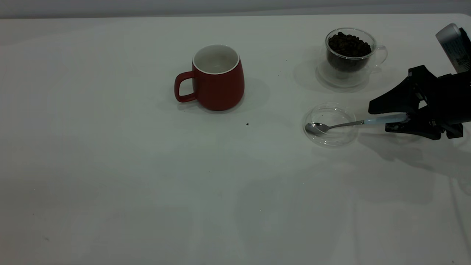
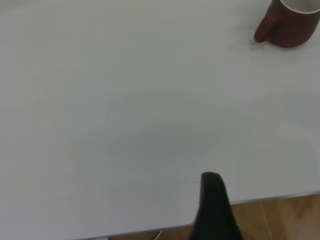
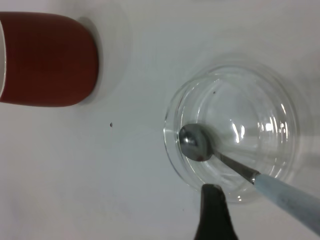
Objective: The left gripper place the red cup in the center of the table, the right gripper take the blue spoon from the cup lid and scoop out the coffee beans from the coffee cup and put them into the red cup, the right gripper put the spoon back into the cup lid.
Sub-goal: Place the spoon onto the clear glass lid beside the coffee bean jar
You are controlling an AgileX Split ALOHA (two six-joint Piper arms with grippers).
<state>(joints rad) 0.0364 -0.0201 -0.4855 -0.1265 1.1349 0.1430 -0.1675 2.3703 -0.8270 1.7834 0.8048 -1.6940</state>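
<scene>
The red cup (image 1: 220,86) (image 2: 292,25) (image 3: 47,60) stands upright near the middle of the white table (image 1: 147,184), handle toward the left side. At the back right is the clear coffee cup (image 1: 349,60), heaped with coffee beans (image 1: 349,44). In front of it lies the cup lid (image 1: 335,114) (image 3: 250,100), and the blue spoon (image 1: 342,125) (image 3: 194,142) rests with its bowl in the lid. My right gripper (image 1: 381,118) (image 3: 280,200) is open, its fingers on either side of the pale blue handle. My left gripper (image 2: 270,200) hangs open at the table's edge, far from the red cup.
A clear round glass base (image 1: 342,81) lies under the coffee cup. A tiny dark speck (image 1: 247,124) sits on the table between the red cup and the lid. Wooden floor (image 2: 280,220) shows beyond the table edge in the left wrist view.
</scene>
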